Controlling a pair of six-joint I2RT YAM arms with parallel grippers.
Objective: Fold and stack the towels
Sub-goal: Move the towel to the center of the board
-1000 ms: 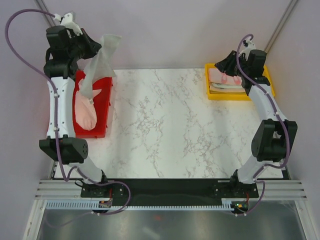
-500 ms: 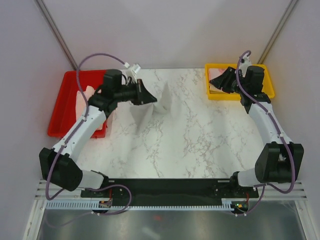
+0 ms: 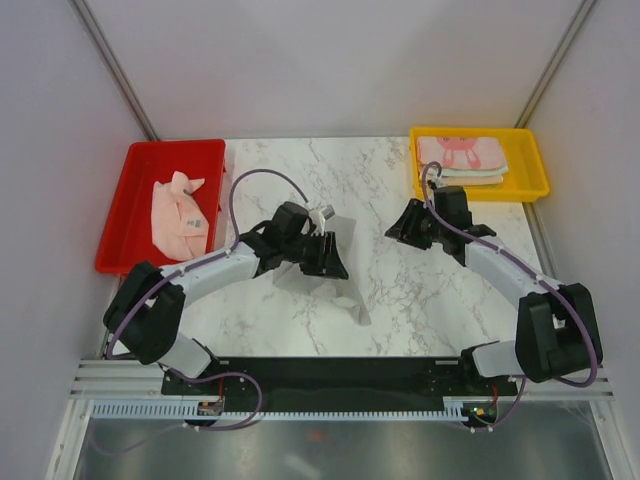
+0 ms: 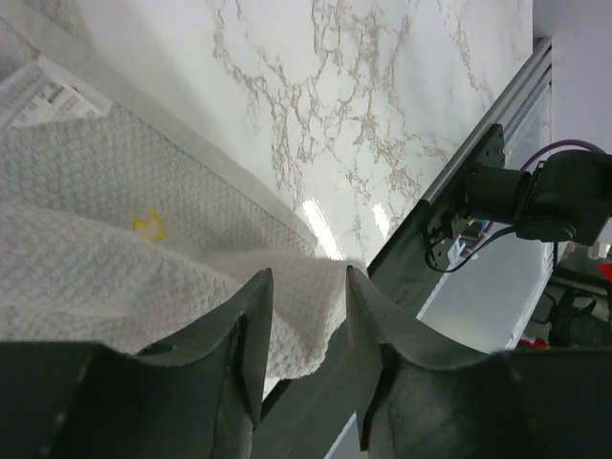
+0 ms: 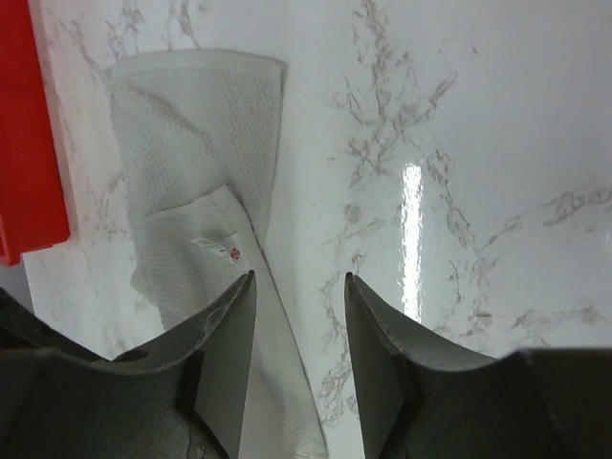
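A pale mint towel (image 3: 345,290) lies crumpled on the marble table, its tag (image 5: 215,247) facing up. My left gripper (image 3: 325,258) sits low over it, jaws apart, with a loose towel corner (image 4: 296,316) between the fingers but not pinched. My right gripper (image 3: 396,228) hovers open just right of the towel (image 5: 191,134), with the towel's edge and bare table showing between its fingers. A pink towel (image 3: 178,215) lies bunched in the red tray (image 3: 130,180). Folded towels (image 3: 460,155), pink on top, are stacked in the yellow tray (image 3: 530,165).
The red tray stands at the table's back left and the yellow tray at the back right. The red tray's edge (image 5: 29,143) shows at the left of the right wrist view. The black base rail (image 3: 330,375) runs along the near edge.
My left arm swung from above the red tray to the table's centre with the pale towel, set it down and opened. My right arm came from the yellow tray toward the centre.
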